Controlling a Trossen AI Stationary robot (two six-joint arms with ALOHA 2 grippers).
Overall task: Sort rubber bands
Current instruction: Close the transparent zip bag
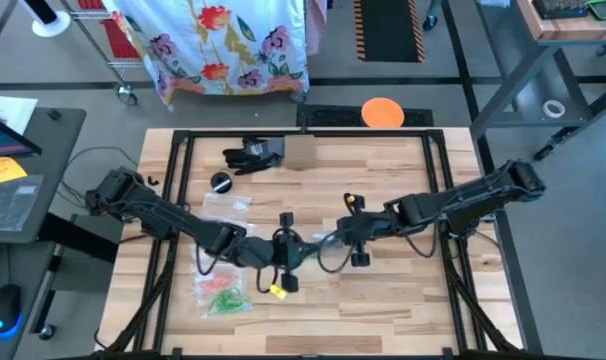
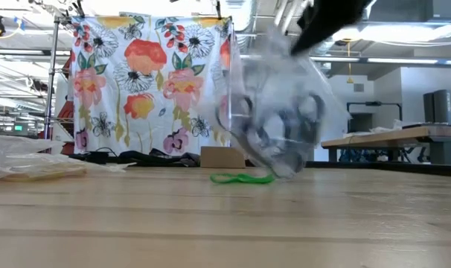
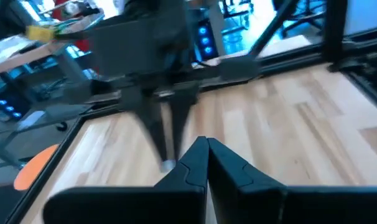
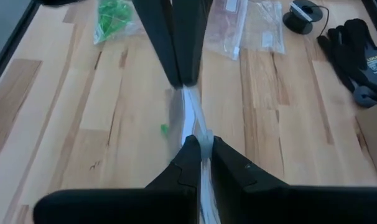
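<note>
While both arms meet at table centre, a clear bag (image 4: 191,124) is clamped between the right gripper (image 4: 201,146) and the left gripper (image 4: 179,81), both pinched together on it. One green rubber band (image 2: 242,178) is seen on the table (image 2: 210,223) beneath.

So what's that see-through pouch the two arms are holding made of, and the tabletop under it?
The pouch looks like thin clear plastic film: glossy, wrinkled, and the room shows through it. The right tool and the left tool are both shut on it. The tabletop looks like pale wood, probably laminated planks: grain lines and long seams show, with a smooth, slightly satin finish.
</note>
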